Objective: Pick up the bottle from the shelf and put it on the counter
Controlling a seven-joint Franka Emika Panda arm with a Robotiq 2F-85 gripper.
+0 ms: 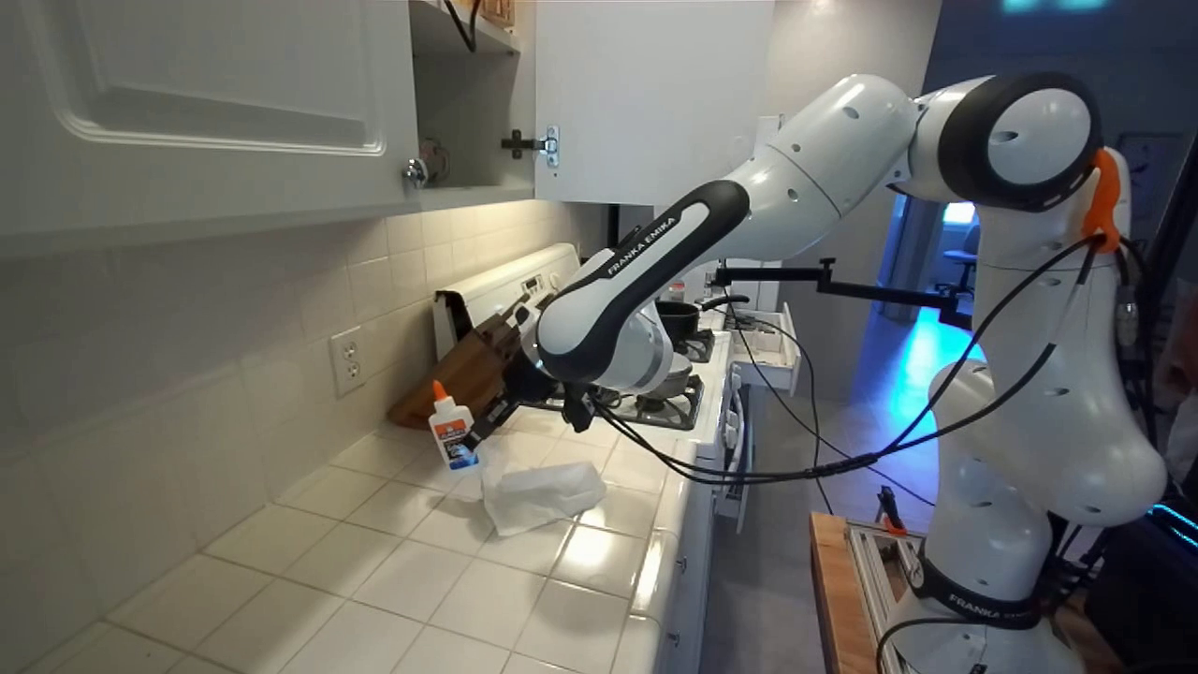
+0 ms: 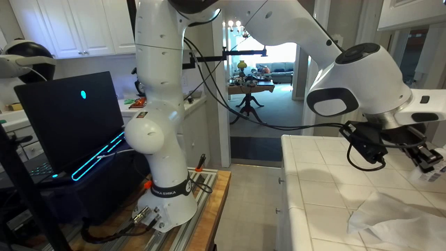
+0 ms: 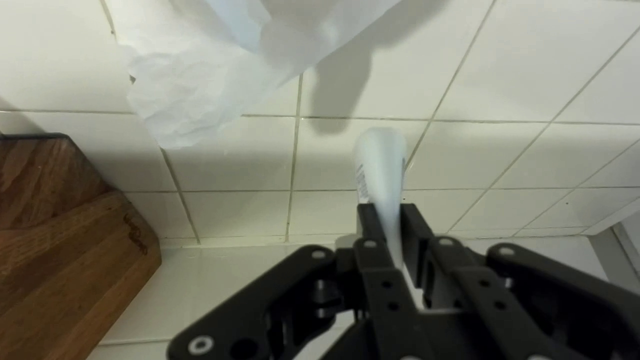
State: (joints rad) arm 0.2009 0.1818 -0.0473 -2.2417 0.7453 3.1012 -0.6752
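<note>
The bottle (image 1: 453, 432) is small and white with an orange-red label band and an orange cap, slightly tilted, cap up. My gripper (image 1: 475, 440) is shut on one side of it and holds it over the counter (image 1: 412, 571). Part of the bottle shows in an exterior view (image 2: 432, 175), with my gripper (image 2: 430, 162) beside it. In the wrist view the pale bottle (image 3: 384, 160) stands between the fingers of my gripper (image 3: 387, 212). A shadow lies on the tiles. The gap between bottle and tiles is hard to judge. The shelf (image 1: 468, 112) is the open cabinet above.
A crumpled white paper sheet (image 1: 543, 494) lies on the counter near the bottle. A wooden knife block (image 1: 459, 374) stands behind my gripper at the wall. The stove (image 1: 655, 402) with pots is beyond. An open cabinet door (image 1: 646, 103) hangs above. Cables (image 1: 805, 476) run from the arm.
</note>
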